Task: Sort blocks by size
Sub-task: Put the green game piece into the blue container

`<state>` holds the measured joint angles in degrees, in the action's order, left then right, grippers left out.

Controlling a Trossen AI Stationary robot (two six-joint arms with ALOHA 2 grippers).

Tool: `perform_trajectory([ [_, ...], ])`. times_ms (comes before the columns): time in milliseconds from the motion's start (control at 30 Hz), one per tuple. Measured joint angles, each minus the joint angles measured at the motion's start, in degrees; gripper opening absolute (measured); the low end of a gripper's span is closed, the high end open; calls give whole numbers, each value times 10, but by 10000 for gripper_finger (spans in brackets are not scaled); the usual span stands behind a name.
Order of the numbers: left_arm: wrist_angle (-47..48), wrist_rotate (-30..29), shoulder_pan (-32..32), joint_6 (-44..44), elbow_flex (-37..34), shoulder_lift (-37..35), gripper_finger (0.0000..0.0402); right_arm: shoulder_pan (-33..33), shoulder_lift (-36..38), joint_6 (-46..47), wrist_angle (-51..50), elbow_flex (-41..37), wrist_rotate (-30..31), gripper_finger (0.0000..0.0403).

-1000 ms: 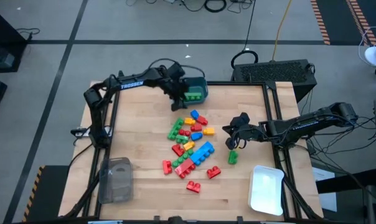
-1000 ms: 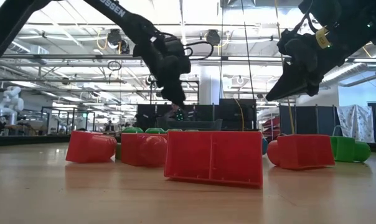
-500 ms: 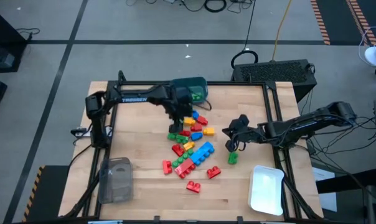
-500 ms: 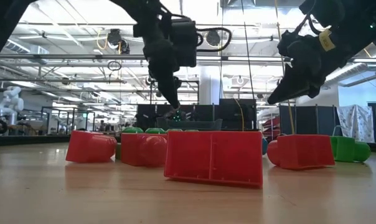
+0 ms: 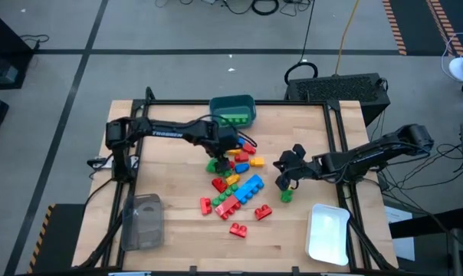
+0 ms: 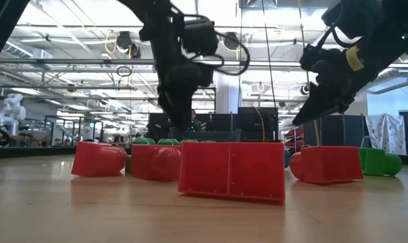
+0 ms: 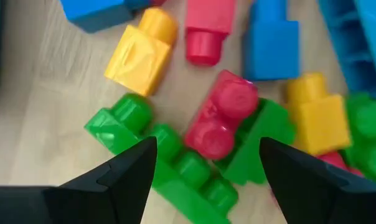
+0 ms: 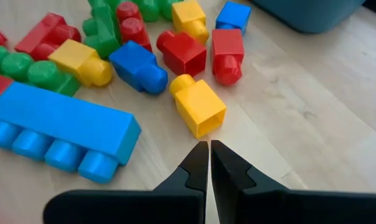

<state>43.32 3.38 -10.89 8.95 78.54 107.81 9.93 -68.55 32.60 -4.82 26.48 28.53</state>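
2 grippers are over the blocks (image 5: 235, 180) in the middle of the table (image 5: 170, 222). Left gripper (image 7: 203, 155) has its fingers apart just above a red brick (image 7: 219, 121) on a green brick (image 7: 175, 158). Right gripper (image 8: 209, 152), fingers together, holds nothing.

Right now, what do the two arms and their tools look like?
Both arms are dark and slender. The left arm carries white lettering along its link; the right arm shows none from above. Each tool, left tool and right tool, ends in two black, wedge-shaped fingers.
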Motion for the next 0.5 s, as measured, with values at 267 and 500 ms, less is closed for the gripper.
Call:
perform_trajectory([
  [267, -39, -42, -27, 58, -38, 0, 287, 0, -16, 4, 1, 0, 2, 4],
  [500, -39, -80, -38, 77, -38, 0, 287, 0, -19, 4, 1, 0, 3, 4],
])
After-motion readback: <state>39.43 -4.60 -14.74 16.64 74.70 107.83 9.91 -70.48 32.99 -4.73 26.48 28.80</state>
